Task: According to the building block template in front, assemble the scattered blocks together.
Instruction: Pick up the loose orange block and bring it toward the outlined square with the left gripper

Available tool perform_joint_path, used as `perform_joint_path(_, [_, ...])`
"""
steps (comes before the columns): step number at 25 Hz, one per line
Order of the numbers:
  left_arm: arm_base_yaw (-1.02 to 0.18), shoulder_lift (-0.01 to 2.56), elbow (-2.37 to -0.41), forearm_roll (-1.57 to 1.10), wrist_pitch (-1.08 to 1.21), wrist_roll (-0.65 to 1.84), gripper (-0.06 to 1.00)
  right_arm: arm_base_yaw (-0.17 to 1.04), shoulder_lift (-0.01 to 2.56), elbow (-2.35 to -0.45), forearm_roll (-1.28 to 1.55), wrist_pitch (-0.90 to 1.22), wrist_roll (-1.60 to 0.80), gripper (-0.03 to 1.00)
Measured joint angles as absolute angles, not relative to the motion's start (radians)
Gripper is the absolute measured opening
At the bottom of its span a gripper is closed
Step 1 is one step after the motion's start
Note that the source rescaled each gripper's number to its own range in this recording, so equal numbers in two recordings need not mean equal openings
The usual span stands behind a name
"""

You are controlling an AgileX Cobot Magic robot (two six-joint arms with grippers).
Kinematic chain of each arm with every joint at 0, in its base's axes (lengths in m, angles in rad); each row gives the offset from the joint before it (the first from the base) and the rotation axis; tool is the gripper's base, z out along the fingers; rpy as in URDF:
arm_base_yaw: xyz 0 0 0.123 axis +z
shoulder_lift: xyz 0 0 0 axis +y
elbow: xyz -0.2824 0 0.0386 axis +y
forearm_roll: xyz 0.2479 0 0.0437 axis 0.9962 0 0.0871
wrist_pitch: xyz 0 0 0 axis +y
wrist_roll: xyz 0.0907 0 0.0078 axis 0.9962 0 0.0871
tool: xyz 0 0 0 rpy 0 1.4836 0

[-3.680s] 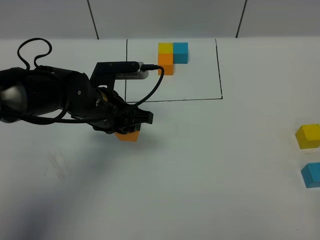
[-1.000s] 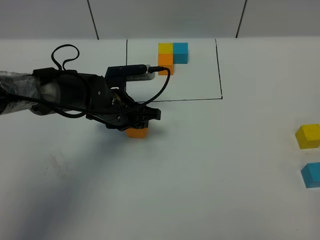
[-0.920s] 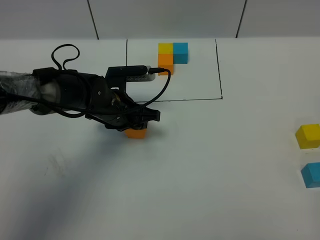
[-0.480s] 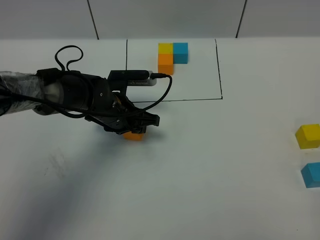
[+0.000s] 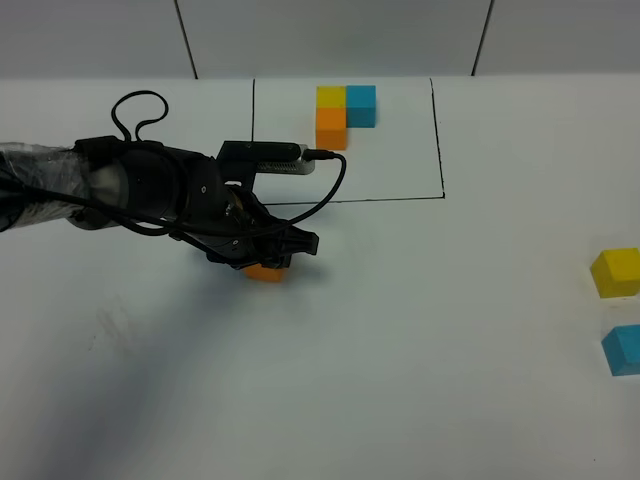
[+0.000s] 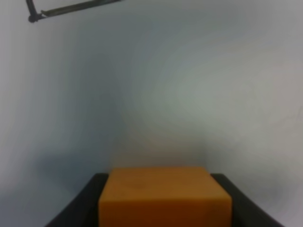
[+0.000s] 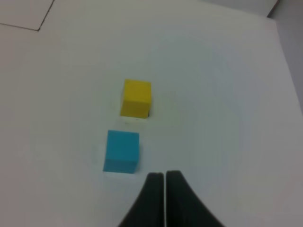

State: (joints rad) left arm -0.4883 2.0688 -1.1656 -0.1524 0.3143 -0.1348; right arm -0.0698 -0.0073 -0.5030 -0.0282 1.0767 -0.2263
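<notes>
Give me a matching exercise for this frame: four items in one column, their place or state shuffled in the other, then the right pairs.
Items
1. loose orange cube
2. loose yellow cube
3. template
4. right gripper

Place or state
A. inside the drawn black rectangle
B. shut, holding nothing
C. between the fingers of the left gripper
D. on the table, next to the loose blue cube

Pairs: 1-C, 2-D, 3-A, 4-B
</notes>
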Motion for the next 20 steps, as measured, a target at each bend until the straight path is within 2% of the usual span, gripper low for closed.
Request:
perform_joint_path(8, [-0.488, 2.069, -1.168, -0.139, 0.322, -0.134, 0.59, -0.070, -0.007, -0.503, -0.028, 1.077, -0.226, 0.01])
perform_joint_path(15, [-0.500, 2.069, -1.169, -0.139, 0.319, -0.144, 0.91, -0.070, -0.007, -0.503, -0.028, 1.077, -0.226, 0.01])
perform_joint_path(20, [-0.500, 2.066, -1.169, -0.137, 0.319, -0.150, 0.96, -0.070, -0.007, -0.503, -0.028, 1.076, -0.226, 0.01])
